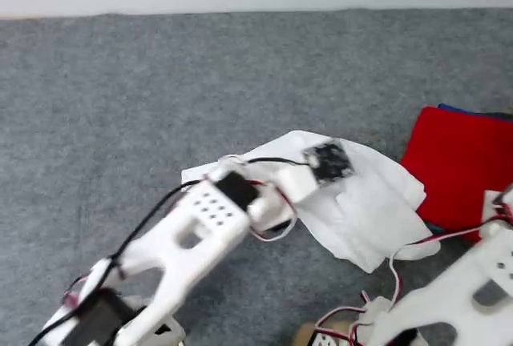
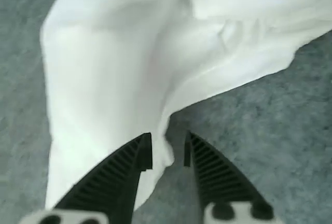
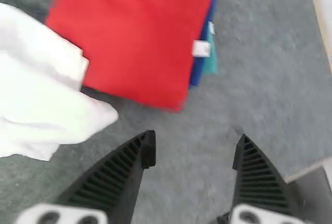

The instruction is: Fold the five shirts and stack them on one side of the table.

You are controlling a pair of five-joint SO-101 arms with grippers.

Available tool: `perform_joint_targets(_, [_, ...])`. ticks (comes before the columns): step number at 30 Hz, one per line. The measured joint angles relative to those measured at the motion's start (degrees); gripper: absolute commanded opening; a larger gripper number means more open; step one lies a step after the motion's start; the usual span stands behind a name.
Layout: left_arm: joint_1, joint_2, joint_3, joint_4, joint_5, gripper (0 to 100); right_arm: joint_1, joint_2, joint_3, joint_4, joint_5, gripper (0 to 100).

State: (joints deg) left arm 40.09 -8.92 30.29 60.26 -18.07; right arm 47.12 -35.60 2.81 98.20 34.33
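From above, the left arm [image 1: 200, 226] slants up from the near left corner of the grey table [image 1: 120, 82], and its wrist ends over the crumpled white shirt [image 1: 369, 202] lying right of centre. Its own camera adds what that angle hides. The left gripper [image 2: 167, 151] points down at the shirt's edge, with its two black ribbed fingers only slightly apart. A fold of white cloth reaches into the narrow gap, and grey table shows beside it.

Farther right, a folded red shirt [image 1: 457, 162] lies at the table's right edge, touching the white one. The right arm [image 1: 457, 290] rises from the near right corner. The right wrist camera shows the right gripper [image 3: 194, 151] with its claw spread wide over bare table, just short of the red shirt. It also shows the stack's layers: a blue shirt [image 3: 197, 71] and a teal one [image 3: 209, 66] peeking out beneath the red.
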Motion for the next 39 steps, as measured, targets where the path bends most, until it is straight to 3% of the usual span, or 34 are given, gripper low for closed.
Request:
perform_joint_targets(5, [3.69, 10.99, -8.09, -0.09, -2.11, 12, 7.82, 0.00, 0.00, 0.00, 3.52, 25.3])
perform_joint_targets(13, [3.34, 28.48, -23.12, 1.67, -2.73, 12, 15.65, 0.00, 0.00, 0.00, 9.85, 25.3])
perform_joint_targets(23, [3.43, 45.27, -47.12, 18.37, -2.99, 12, 15.91, 0.00, 5.89, 0.00, 10.29, 25.3])
perform_joint_targets(26, [3.43, 46.15, -52.40, 23.47, -5.89, 12, 15.82, 0.00, 7.38, 0.00, 10.29, 25.3])
perform_joint_targets(35, [6.95, 46.15, -60.57, 35.69, -9.85, 12, 15.91, 0.00, 7.47, 0.00, 10.29, 25.3])
perform_joint_targets(39, [9.49, 46.15, -62.15, 37.01, -9.85, 12, 15.91, 0.00, 7.47, 0.00, 10.29, 25.3])
